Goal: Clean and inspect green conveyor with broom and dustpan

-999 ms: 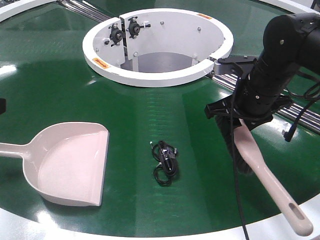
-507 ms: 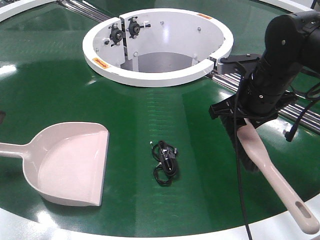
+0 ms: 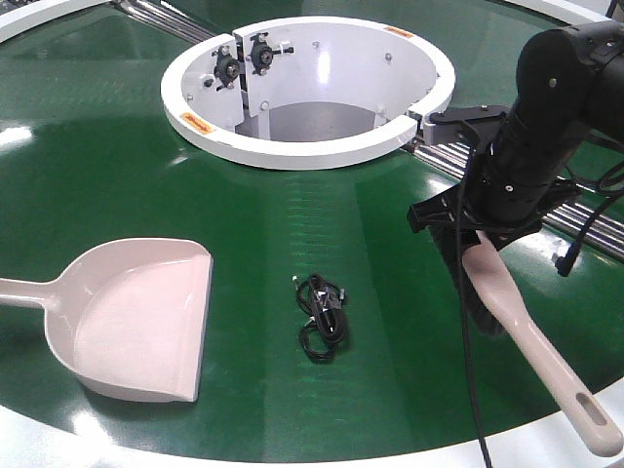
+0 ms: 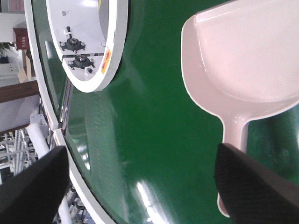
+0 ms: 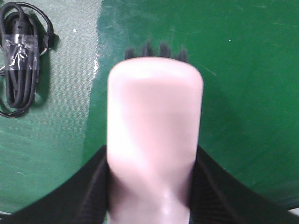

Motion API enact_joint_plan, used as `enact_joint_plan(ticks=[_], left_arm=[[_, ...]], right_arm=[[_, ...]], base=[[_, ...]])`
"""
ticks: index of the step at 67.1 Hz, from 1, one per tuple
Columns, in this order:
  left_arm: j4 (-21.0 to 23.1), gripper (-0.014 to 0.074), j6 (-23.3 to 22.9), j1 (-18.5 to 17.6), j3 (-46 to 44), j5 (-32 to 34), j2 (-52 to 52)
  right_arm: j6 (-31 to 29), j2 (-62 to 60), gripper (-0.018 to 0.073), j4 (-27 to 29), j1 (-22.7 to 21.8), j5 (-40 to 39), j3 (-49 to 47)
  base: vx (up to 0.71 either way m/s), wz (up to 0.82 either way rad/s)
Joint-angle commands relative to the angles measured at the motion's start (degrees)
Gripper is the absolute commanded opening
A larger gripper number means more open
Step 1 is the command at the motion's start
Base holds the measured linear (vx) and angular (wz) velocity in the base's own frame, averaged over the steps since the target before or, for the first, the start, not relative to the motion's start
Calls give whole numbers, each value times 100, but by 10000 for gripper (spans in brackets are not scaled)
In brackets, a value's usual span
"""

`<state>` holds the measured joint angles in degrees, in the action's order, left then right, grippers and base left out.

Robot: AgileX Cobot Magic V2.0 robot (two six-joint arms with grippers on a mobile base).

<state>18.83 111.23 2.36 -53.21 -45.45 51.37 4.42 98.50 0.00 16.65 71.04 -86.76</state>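
Wrist views: right claw (image 5: 152, 186) clenched on broom (image 5: 154, 116); left claw (image 4: 140, 182) spread wide, near dustpan (image 4: 243, 60) handle.

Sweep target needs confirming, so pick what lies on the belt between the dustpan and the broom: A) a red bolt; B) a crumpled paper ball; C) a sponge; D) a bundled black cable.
D: a bundled black cable, taped at its middle, lies on the green conveyor between the dustpan and the broom.

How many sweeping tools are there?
2: the dustpan lies on the green conveyor at left; the broom is at right, gripped by the right gripper. None seems hidden.
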Motion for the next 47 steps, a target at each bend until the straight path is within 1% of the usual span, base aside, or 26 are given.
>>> enact_joint_plan(ticks=[1,7,16,26,28,32,41,47], left_arm=[[157,589,127,-15,-195,295,-31],[164,589,109,-15,-195,295,-31],[163,589,92,-15,-195,10,-31],[163,589,92,-15,-195,-79,12],[149,589,92,-15,-195,-87,41],[-16,589,53,-15,-257,-120,153],[-482,589,-520,-15,-679,-485,647],[-804,589,-974,-15,-1095,-984,1086]], right_arm=[[-41,-288,-3,-83,-33,280,-141],[-41,-288,-3,-83,-33,280,-141],[-41,-288,-3,-83,-33,280,-141],[-41,-288,-3,-83,-33,286,-141],[-41,-288,-3,-83,-33,286,-141],[-41,-288,-3,-83,-33,286,-141],[-41,-288,-3,-81,-33,279,-141],[-41,-288,-3,-75,-33,285,-141]], base=[[0,0],[0,0],[0,0],[0,0],[0,0],[0,0],[0,0],[0,0]])
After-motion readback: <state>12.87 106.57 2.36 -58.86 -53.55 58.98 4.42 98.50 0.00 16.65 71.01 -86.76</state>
